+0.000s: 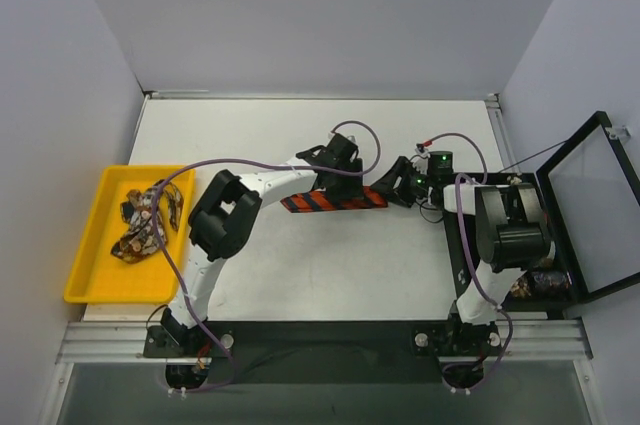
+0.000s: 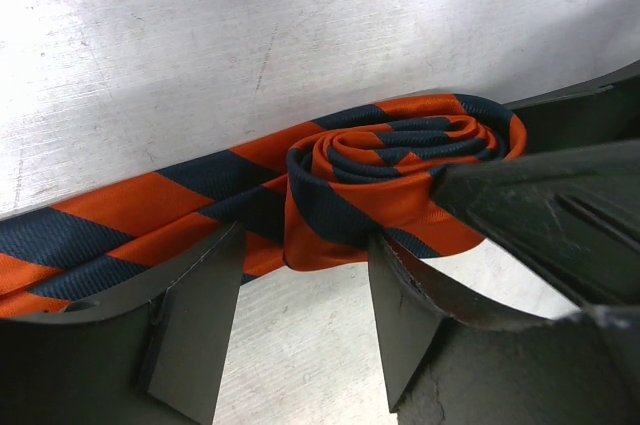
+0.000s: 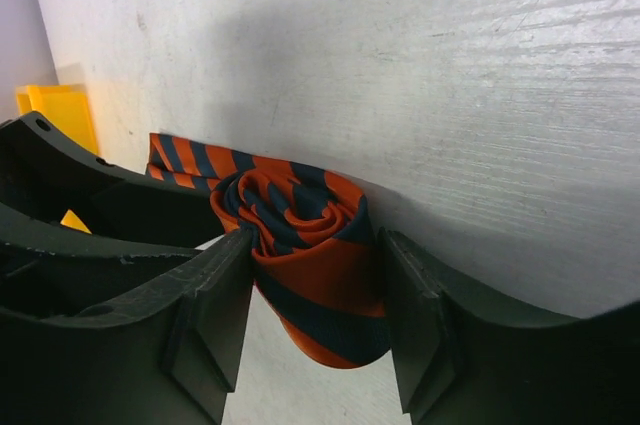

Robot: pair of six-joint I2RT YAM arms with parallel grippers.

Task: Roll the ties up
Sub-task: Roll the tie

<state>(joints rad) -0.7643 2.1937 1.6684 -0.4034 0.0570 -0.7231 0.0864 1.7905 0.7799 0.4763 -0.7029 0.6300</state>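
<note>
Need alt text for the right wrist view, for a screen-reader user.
An orange-and-navy striped tie, partly rolled into a coil, sits between the right gripper's two black fingers, which touch its sides. Its unrolled length trails away across the white table; a yellow tray shows at far left.

The left arm [image 1: 197, 280] and right arm [image 1: 478, 297] are showing white links and black joints, with purple cables [image 1: 262, 164] looping along them.
</note>
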